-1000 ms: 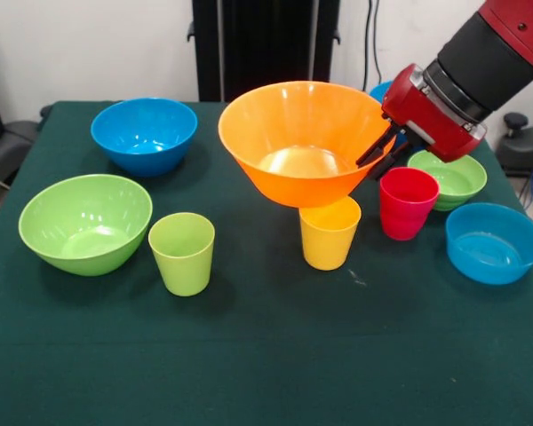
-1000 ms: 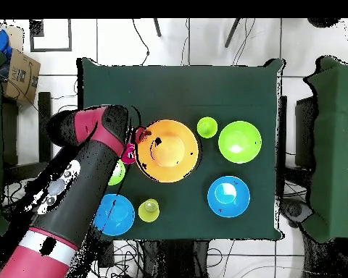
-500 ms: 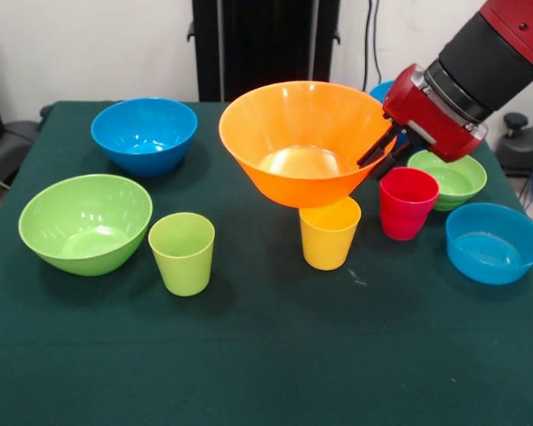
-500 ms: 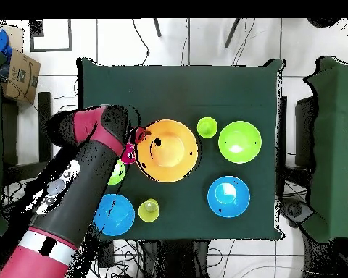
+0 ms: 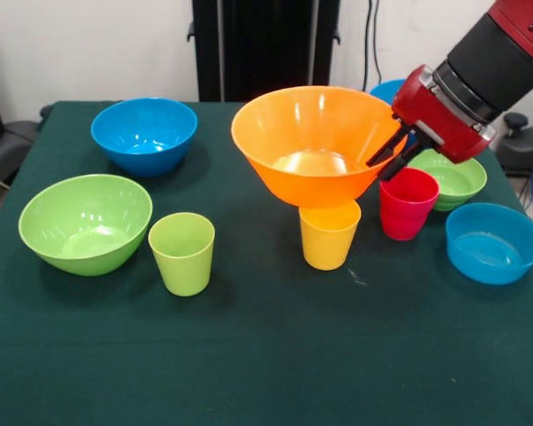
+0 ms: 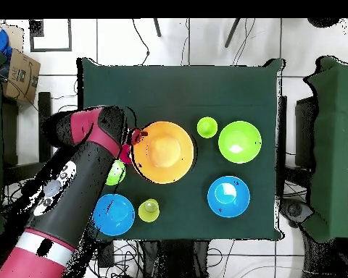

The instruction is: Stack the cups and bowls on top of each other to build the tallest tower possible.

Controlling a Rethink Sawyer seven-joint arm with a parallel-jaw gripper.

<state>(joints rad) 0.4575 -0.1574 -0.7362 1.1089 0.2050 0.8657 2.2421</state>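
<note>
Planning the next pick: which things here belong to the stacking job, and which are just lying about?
Job: orange bowl, lime bowl, small green bowl, deep blue bowl, shallow blue bowl, rear blue bowl, yellow cup, red cup, lime cup, pale cup, gripper.
Lying about: cardboard box, black stand.

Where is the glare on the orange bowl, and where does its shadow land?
Front view: soft highlights sit on the inside bottom of the orange bowl, with smaller streaks near the rim; its shadow darkens the top of the yellow cup beneath it. Overhead view: the orange bowl has a pale washed-out centre, and its right edge throws a dark crescent on the table.
</note>
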